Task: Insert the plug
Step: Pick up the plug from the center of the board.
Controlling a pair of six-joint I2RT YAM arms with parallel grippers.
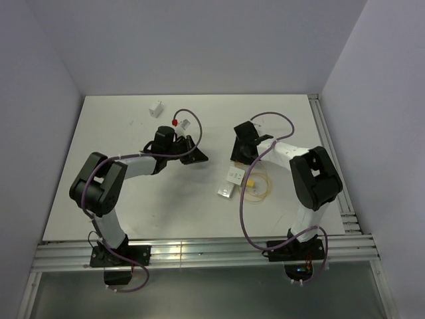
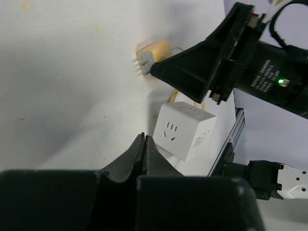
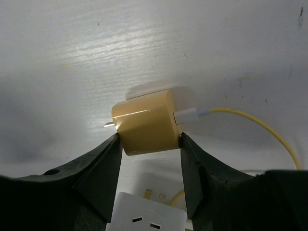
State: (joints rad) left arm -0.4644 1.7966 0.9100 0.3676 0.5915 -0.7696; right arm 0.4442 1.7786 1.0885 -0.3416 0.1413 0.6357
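Right hand (image 3: 150, 140) pinches the yellow boxy plastic plug (image 3: 144, 120), one black finger (image 3: 103, 166) on each side face, contact only near the plug's nearer corners. Plug lies on the white surface (image 3: 144, 43), metal prongs (image 3: 109, 124) pointing sideways, thin yellow cable (image 3: 250, 120) trailing off the other end. White cube-shaped socket block (image 3: 144, 216) sits just beside the plug, toward the right arm's side, socket holes showing on its faces. Left hand (image 2: 144, 144) is fully closed on nothing, hovering near the block, well clear of the plug.

Step in hand, as I read it: securing the grasp before lift. To do it well:
- Grip looks shallow, so seat the fingers further along the sides before lifting, or the plug may twist out.
- Lift straight up and watch for cable drag.
- Rotate the prongs to face one socket face squarely, then push along the prong axis.
- Block looks light and may slide, so brace it with the left hand.
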